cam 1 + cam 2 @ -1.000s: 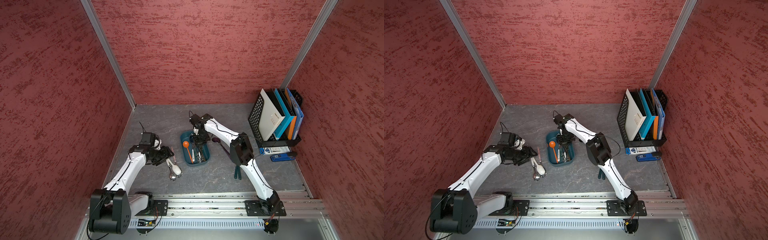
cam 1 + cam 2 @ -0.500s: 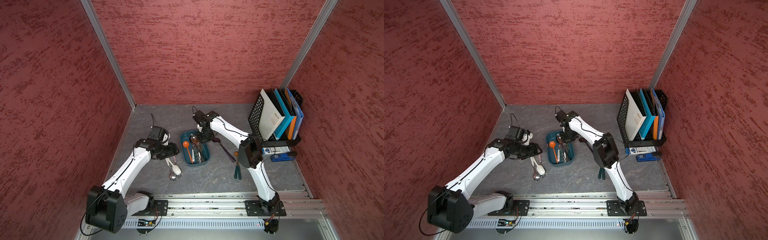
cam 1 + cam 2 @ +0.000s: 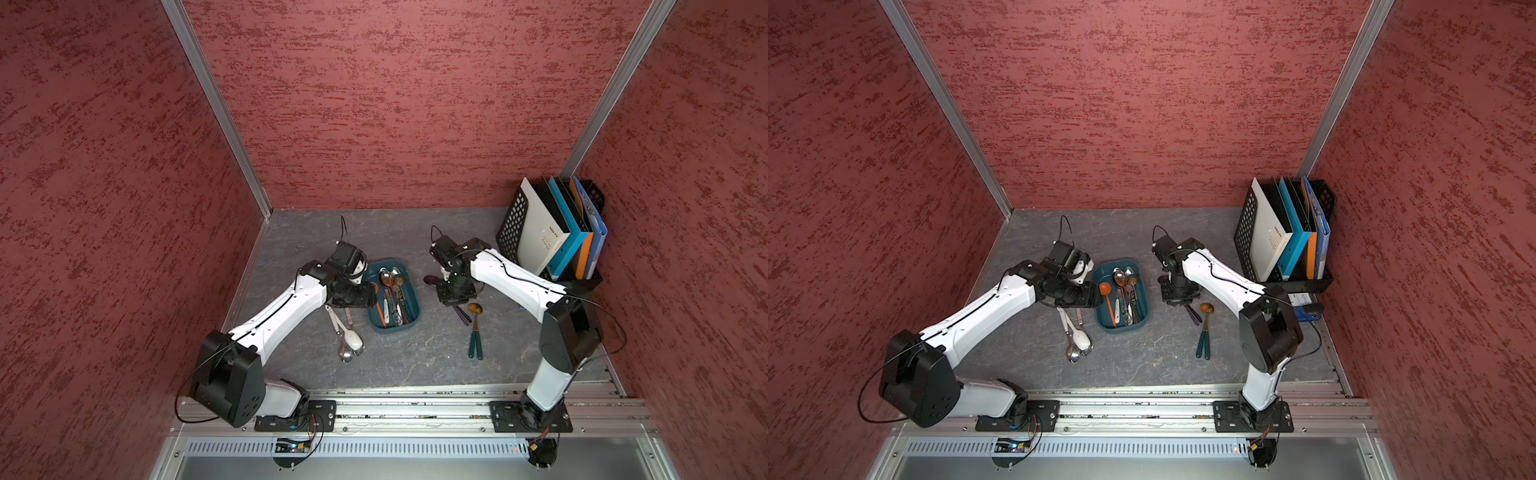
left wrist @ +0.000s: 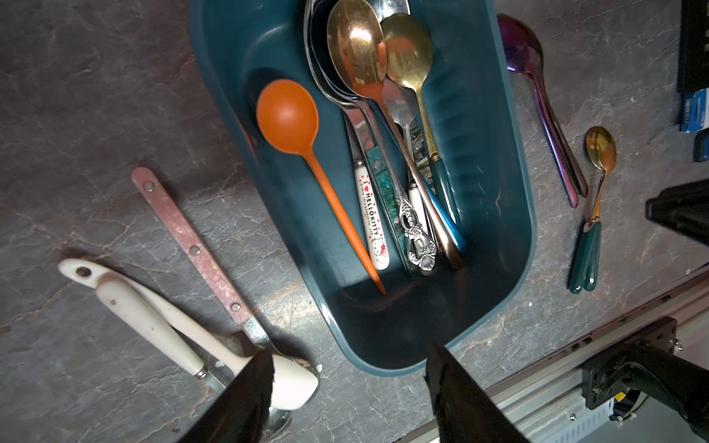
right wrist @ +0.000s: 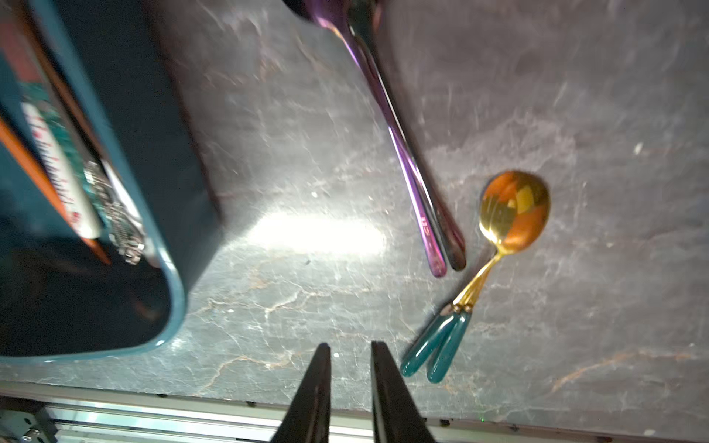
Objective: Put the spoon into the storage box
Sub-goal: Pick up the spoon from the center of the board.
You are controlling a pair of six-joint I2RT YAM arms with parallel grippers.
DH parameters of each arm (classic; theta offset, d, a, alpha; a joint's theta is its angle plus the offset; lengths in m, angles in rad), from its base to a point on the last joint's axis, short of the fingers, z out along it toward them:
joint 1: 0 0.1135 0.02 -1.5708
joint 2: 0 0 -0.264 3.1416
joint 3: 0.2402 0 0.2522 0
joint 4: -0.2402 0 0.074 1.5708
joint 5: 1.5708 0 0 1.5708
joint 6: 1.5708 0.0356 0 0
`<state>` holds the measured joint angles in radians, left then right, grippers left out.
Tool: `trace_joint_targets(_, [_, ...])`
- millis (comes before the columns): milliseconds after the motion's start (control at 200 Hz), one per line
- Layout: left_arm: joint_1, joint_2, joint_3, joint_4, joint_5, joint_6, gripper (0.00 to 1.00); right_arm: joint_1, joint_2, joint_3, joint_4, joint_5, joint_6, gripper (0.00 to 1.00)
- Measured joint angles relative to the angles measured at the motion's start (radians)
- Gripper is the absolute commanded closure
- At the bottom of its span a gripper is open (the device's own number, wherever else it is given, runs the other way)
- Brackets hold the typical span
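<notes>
- Dark teal plastic storage box (image 3: 392, 331), centre of both top views, holds an orange plastic spoon (image 4: 287, 115) among metal spoons (image 4: 356, 50).
- Outside, right of it: purple metal spoons (image 5: 401, 153) and gold teal-handled spoons (image 3: 475, 309).
- The left gripper (image 4: 349, 351) gapes wide and empty; the right gripper (image 5: 351, 345) is barely parted, also empty.

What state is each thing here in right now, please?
Storage box: on the table, holding several spoons.
Orange spoon: lying in the box.
Purple spoons: on the table, outside the box.
Gold spoons: on the table, outside the box.
White spoons: on the table, outside the box.
Left gripper: jaws wide apart, empty.
Right gripper: jaws slightly apart, empty.
</notes>
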<state>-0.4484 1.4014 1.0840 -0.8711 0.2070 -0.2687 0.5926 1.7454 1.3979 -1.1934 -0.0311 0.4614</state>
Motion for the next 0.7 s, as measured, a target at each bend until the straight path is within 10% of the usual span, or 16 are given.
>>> trace_joint_targets(701, [-0.002, 0.037, 0.028, -0.020, 0.001, 0.054, 0.33, -0.007, -0.148, -0.392, 0.181, -0.024, 0.227, 0.75])
